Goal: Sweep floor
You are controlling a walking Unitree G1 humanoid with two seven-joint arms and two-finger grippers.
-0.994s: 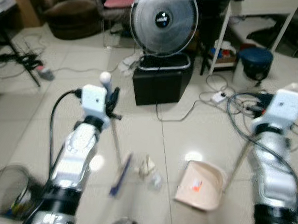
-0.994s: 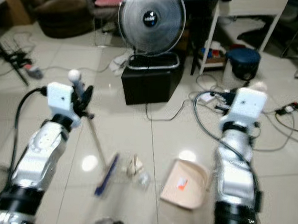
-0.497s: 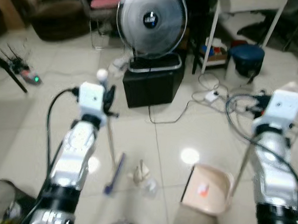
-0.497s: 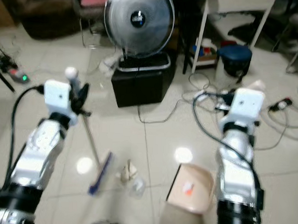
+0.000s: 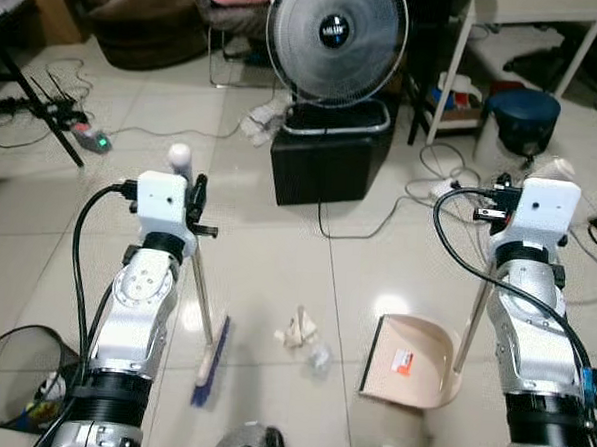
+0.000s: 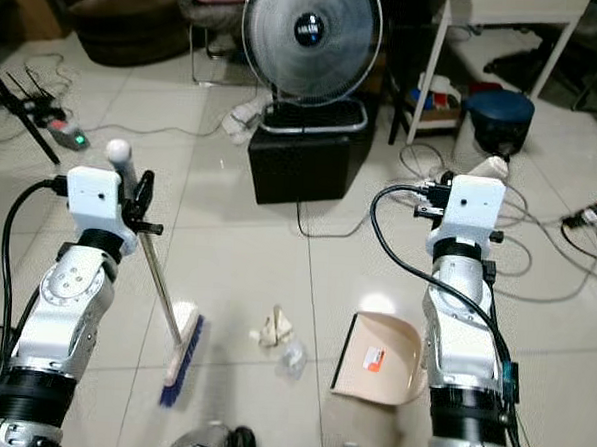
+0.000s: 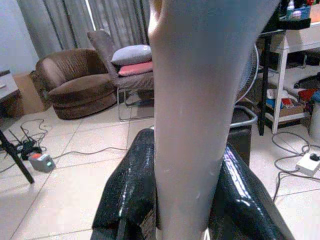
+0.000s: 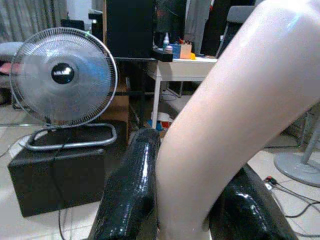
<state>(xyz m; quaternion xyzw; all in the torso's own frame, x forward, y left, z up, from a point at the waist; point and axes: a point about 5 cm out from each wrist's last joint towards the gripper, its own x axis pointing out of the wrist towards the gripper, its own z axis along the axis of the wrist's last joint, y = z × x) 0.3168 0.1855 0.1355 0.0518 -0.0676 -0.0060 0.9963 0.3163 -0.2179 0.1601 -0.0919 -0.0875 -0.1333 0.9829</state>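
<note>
While left gripper point(image 5: 192, 203) clamps the broom point(image 5: 210, 351) handle and right gripper point(image 8: 186, 200) clamps the dustpan point(image 5: 408, 361) handle, debris point(image 5: 304, 336) sits between them; a fast stroke risks scattering it past the pan.

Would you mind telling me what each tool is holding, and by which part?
The left tool grips the broom near the top of its handle; the right tool grips the dustpan high on its upright handle.

I'm looking into a lived-in home room: pale tiled floor point(image 5: 276, 272), a brown armchair point(image 5: 154, 21) at 11 o'clock, a standing fan point(image 5: 335, 40) at 12, a white desk point(image 5: 535, 16) at 1, cables point(image 5: 430, 190) trailing across the tiles.
</note>
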